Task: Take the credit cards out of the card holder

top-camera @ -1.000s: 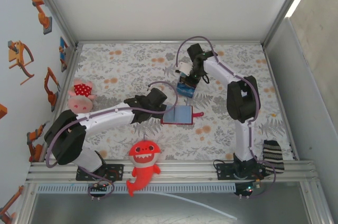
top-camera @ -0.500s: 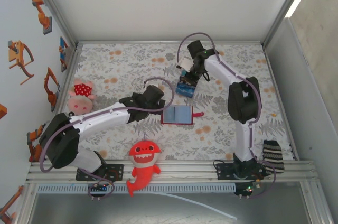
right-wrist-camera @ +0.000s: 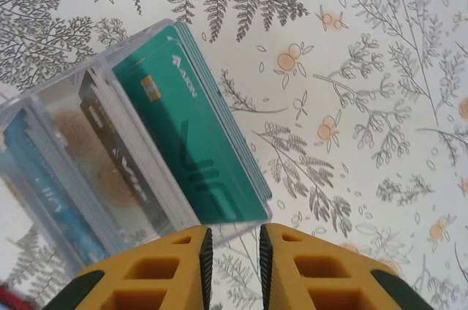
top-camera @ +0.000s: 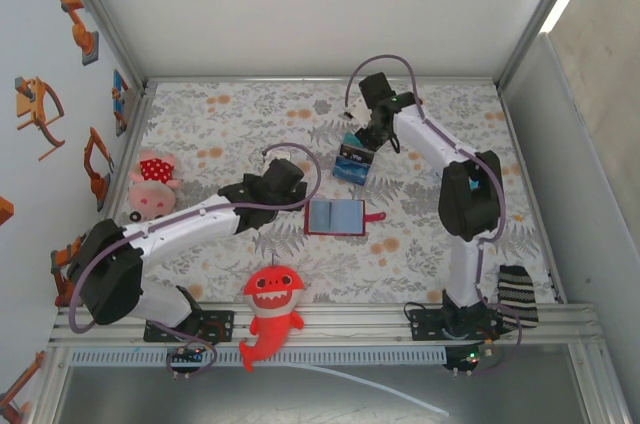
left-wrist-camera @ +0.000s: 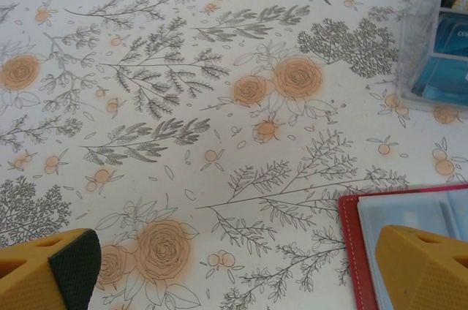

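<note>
The floral counter carries the card holder near its middle, lying flat and open with the inner panels up, probably so the pockets can be reached from above. The left claw hovers at the holder's left edge with its fingers spread wide and pinching nothing, seemingly placed to steady it. Just beyond, a clear box keeps credit cards upright in slots, and the right claw hangs by the teal stack, fingers barely parted and empty, well placed for feeding cards in.
</note>
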{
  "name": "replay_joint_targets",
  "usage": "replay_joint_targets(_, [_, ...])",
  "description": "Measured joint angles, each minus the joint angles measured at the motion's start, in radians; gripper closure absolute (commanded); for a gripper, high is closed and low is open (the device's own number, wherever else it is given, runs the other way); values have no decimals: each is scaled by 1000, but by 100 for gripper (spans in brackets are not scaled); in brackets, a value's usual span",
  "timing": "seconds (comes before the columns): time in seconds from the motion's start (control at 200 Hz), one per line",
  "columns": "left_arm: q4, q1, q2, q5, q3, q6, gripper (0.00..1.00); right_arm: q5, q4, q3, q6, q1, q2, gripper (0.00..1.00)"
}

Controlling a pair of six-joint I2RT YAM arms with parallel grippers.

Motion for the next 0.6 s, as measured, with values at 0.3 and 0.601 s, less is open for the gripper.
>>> replay_joint_targets(0.3, [46,70,-128,-61,-121,-128,3,17,87,-267,305,92,-250,59])
replay_joint_targets(0.601, [82,135,-272,-121,-245,-250,3,29,165,-474,551,309,-315,57])
